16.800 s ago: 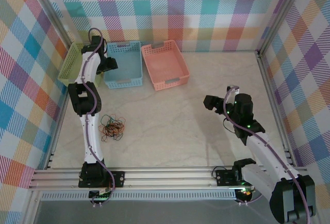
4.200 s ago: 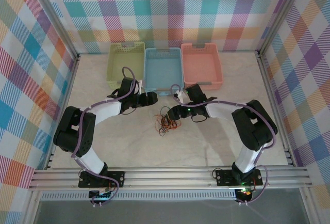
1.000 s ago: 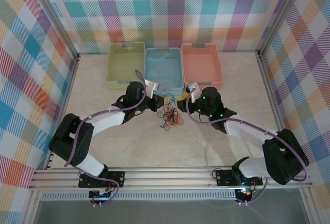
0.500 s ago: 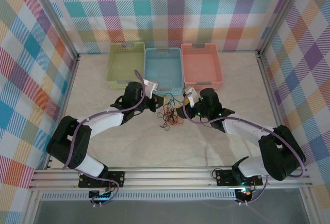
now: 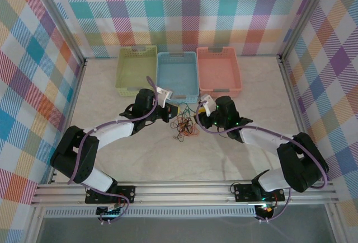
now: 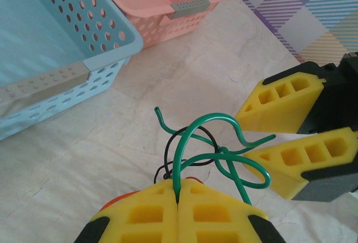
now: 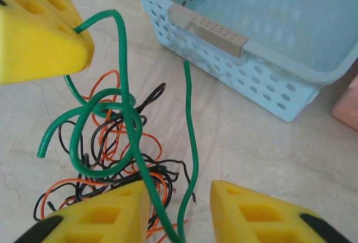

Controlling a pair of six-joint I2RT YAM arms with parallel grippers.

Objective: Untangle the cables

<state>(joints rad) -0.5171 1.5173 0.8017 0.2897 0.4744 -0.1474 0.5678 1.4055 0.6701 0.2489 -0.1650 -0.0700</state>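
The cables are a tangle of thin orange and black wires [image 5: 184,126] lying on the table in front of the blue basket, with a green wire [image 5: 185,107] lifted out of it. My left gripper [image 6: 178,190] is shut on one end of the green wire [image 6: 193,136], which loops upward from its pads. My right gripper [image 7: 179,198] stands open just to the right, its yellow fingers [image 7: 95,220] apart. Two strands of the green wire [image 7: 120,58] run down through the gap. The orange and black tangle [image 7: 112,164] lies underneath on the table.
Three baskets stand in a row at the back: green [image 5: 134,90], blue [image 5: 179,94] and pink [image 5: 219,92]. The blue basket's front wall [image 7: 235,64] is close behind both grippers. Metal frame rails run along the table's sides and near edge.
My right gripper has moved left toward the tangle, so the green wire now hangs between its fingers. The left gripper has moved too and has closed on the green wire.
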